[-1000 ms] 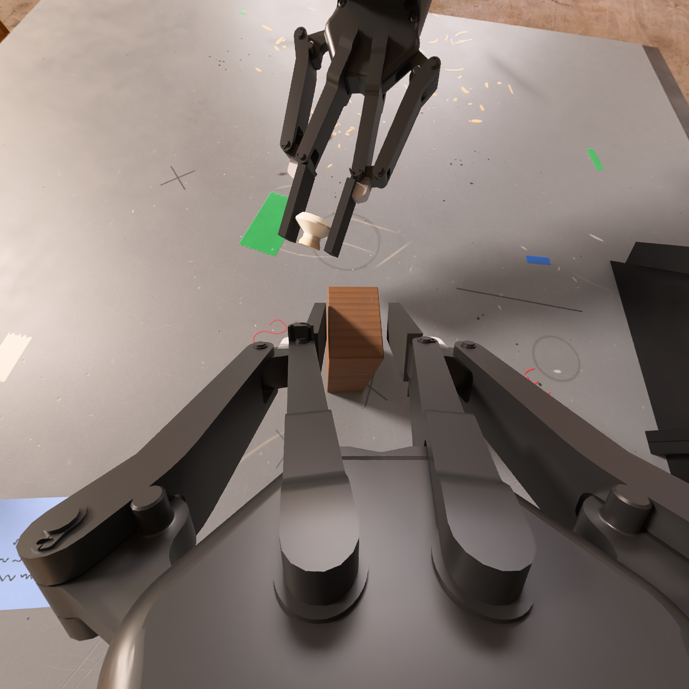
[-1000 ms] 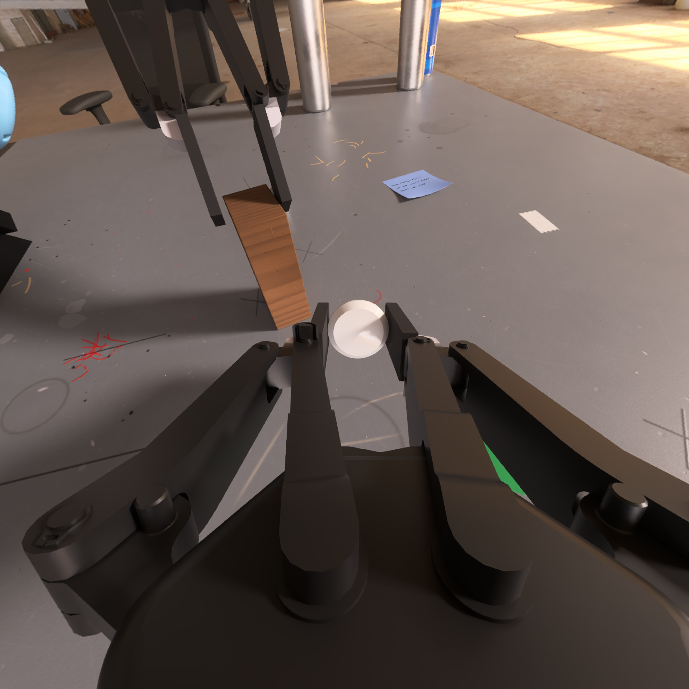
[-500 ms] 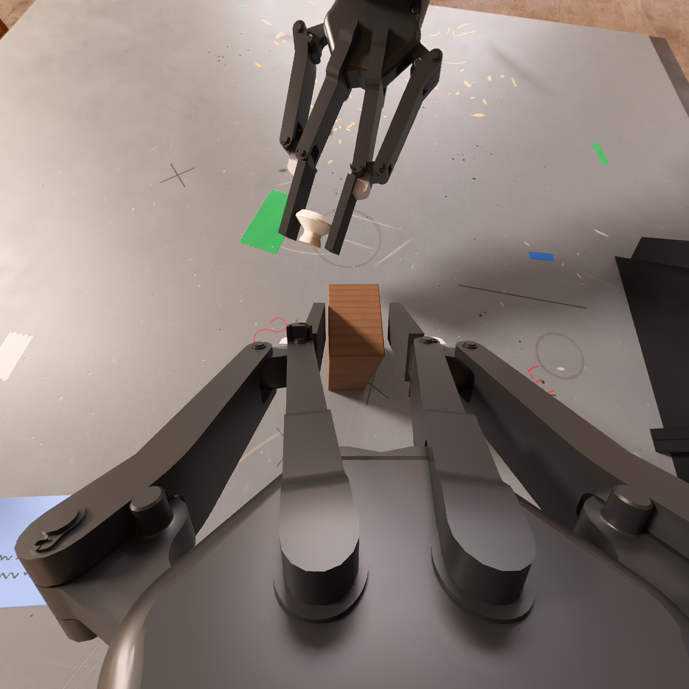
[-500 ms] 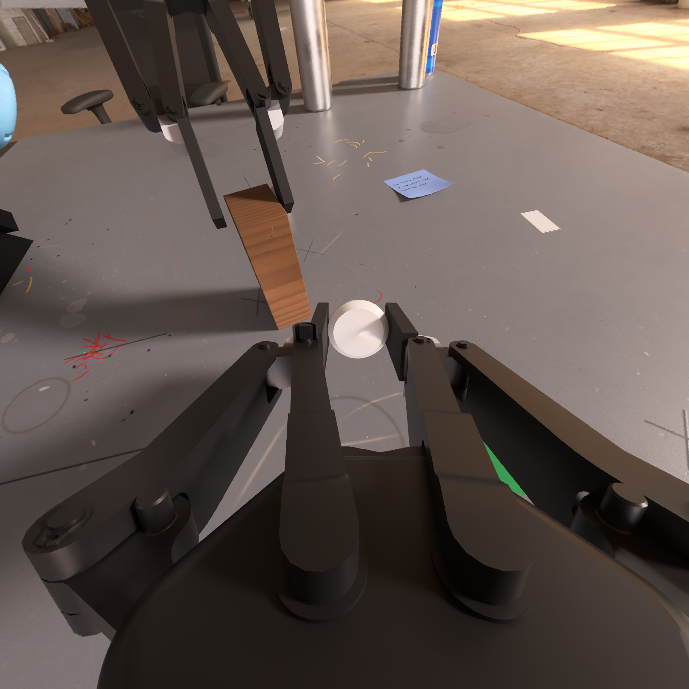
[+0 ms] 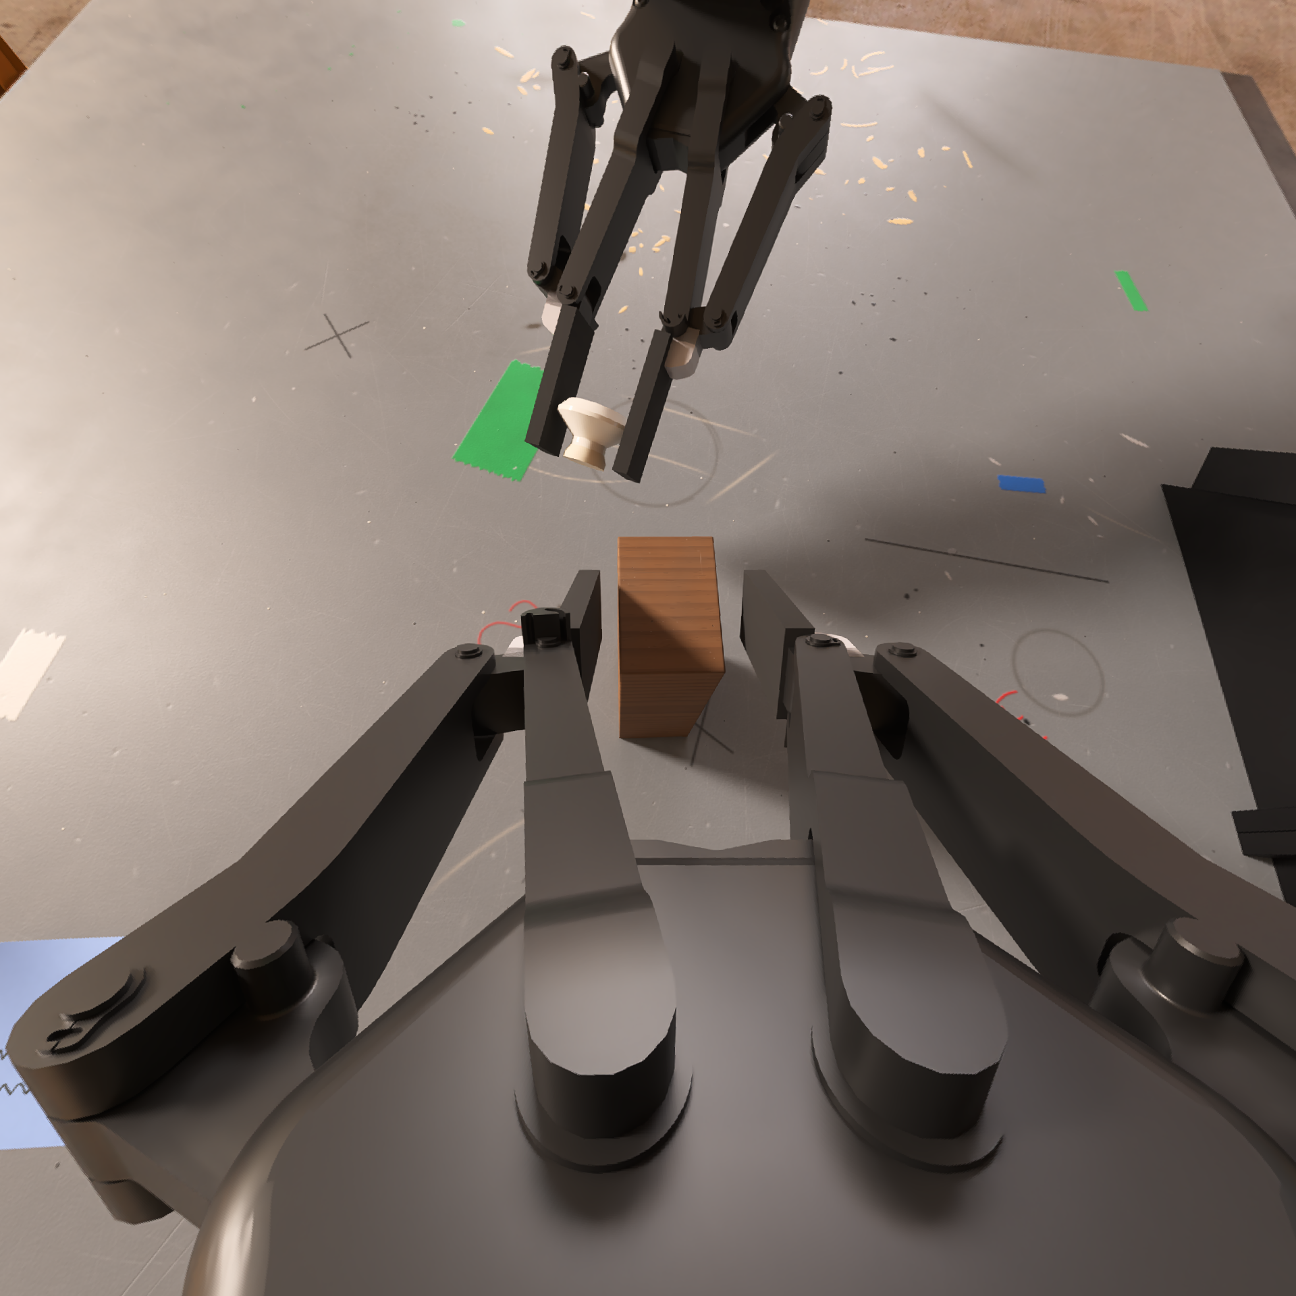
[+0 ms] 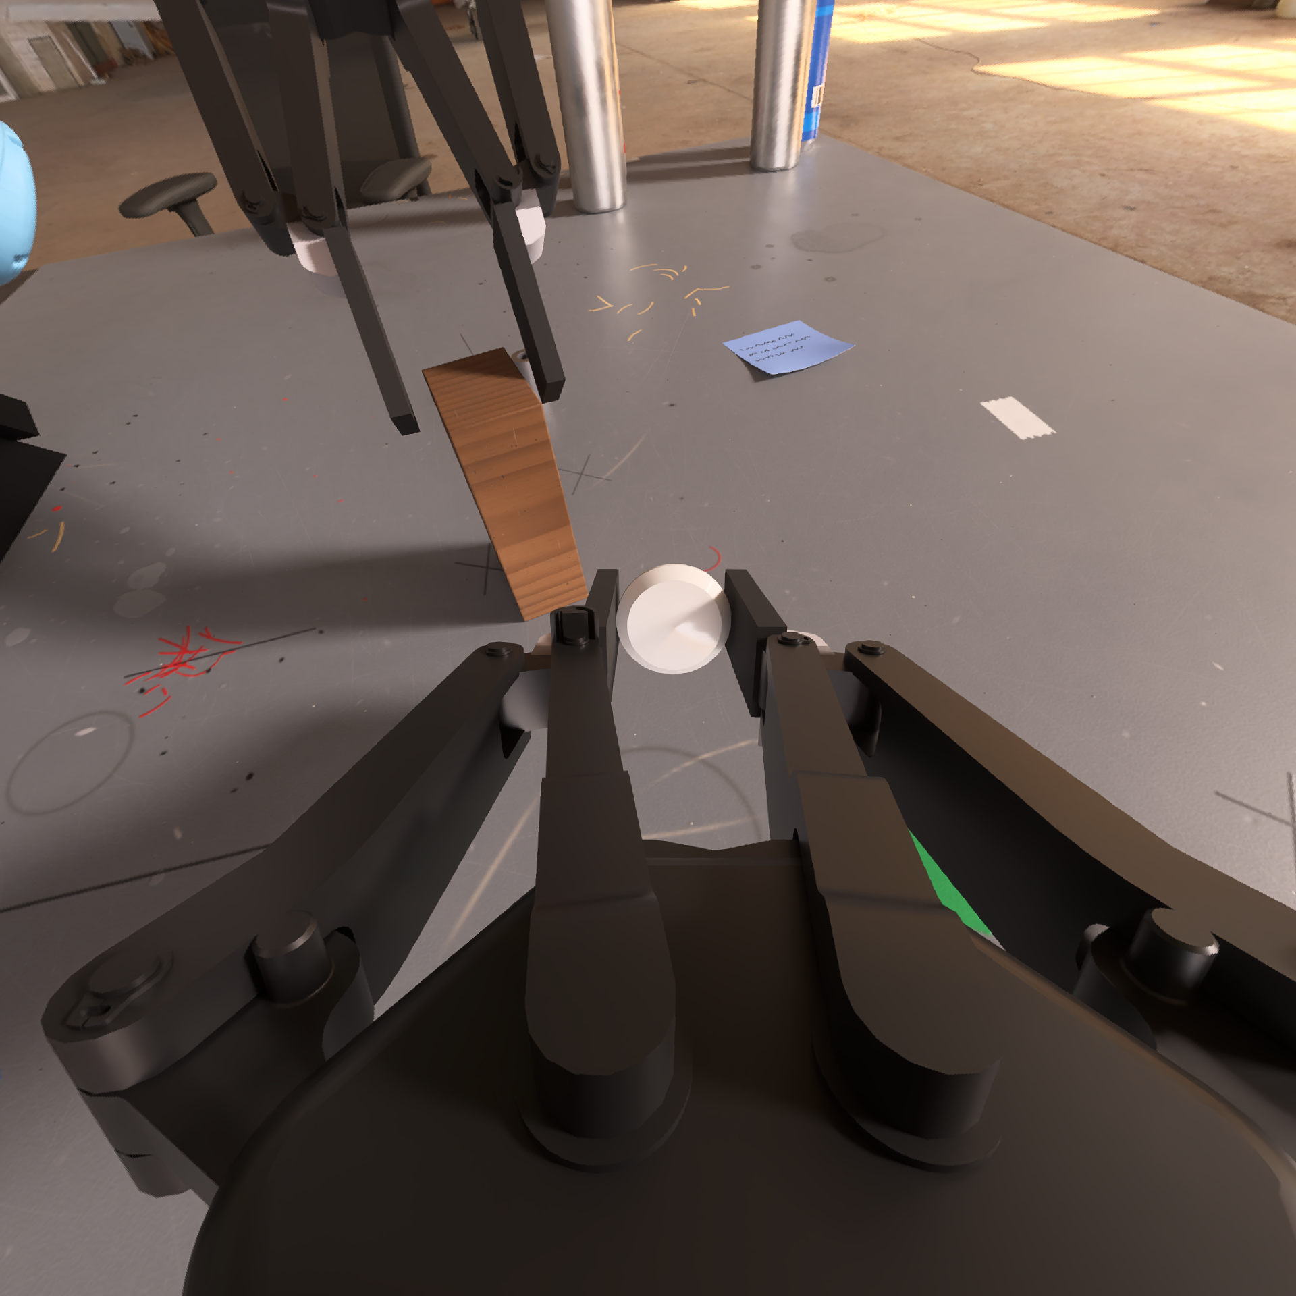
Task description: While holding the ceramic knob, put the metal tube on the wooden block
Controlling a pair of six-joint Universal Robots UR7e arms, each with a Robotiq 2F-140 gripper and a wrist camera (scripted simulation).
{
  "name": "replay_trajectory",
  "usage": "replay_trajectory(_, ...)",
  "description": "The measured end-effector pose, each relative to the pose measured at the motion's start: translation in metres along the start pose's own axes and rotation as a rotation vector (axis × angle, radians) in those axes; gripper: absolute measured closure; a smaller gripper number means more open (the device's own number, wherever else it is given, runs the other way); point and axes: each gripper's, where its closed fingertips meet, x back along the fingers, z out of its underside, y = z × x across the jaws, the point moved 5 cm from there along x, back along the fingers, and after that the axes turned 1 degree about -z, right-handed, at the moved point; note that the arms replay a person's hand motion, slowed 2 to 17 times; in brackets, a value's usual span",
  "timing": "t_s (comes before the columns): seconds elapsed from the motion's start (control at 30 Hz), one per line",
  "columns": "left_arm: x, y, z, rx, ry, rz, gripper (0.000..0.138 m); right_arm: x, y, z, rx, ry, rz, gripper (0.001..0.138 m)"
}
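A concrete workshop floor lit by sun patches is seen beyond a grey worktop, whose surface is marked with scratches, drawn circles and crosses, scattered wood shavings and red scribbles. Two metal posts are stood at its far edge, and an office chair is seen behind it.

The left claw is held spread wide above the wooden block, one finger to each side and neither touching it; nothing is gripped. The block is stood upright on the worktop, and in the right wrist view it is seen just beside the right claw.

The right claw is closed on the ceramic knob, whose round white face is pinched between the two pads. From the left wrist view the same claw is seen hanging over the worktop beyond the block, the knob held clear of the surface.

A small grey object, only partly visible, is glimpsed behind the block's top corner; whether it is the metal tube cannot be told.

A black object is placed to one side. A blue note, a green tape strip, a white tape strip and a small blue tape piece are laid flat around.
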Motion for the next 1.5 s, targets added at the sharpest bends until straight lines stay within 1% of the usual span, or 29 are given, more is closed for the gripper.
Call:
replay_trajectory(0.27,0.002,0.002,-0.001,0.006,-0.010,-0.014,0.073,0.001,0.000,0.000,-0.001,-0.005,0.001,0.099)
replay_trajectory(0.43,0.007,0.003,-0.003,0.011,-0.029,-0.022,0.066,0.001,-0.001,-0.001,-0.001,-0.008,0.004,0.099)
replay_trajectory(0.6,0.017,0.006,-0.005,0.018,-0.063,-0.043,0.061,0.002,-0.001,-0.001,-0.002,-0.011,0.007,0.099)
replay_trajectory(0.8,0.035,0.011,-0.008,0.031,-0.119,-0.080,0.057,0.003,-0.001,-0.001,-0.003,-0.017,0.007,0.099)
replay_trajectory(1.03,0.061,0.019,-0.008,0.059,-0.193,-0.147,0.055,0.004,-0.001,-0.002,-0.006,-0.027,0.001,0.099)
replay_trajectory(1.2,0.081,0.025,-0.002,0.084,-0.229,-0.211,0.055,0.005,-0.001,-0.003,-0.006,-0.034,-0.001,0.099)
replay_trajectory(1.5,0.108,0.034,0.022,0.145,-0.232,-0.326,0.055,0.005,-0.001,-0.003,-0.008,-0.037,-0.006,0.099)
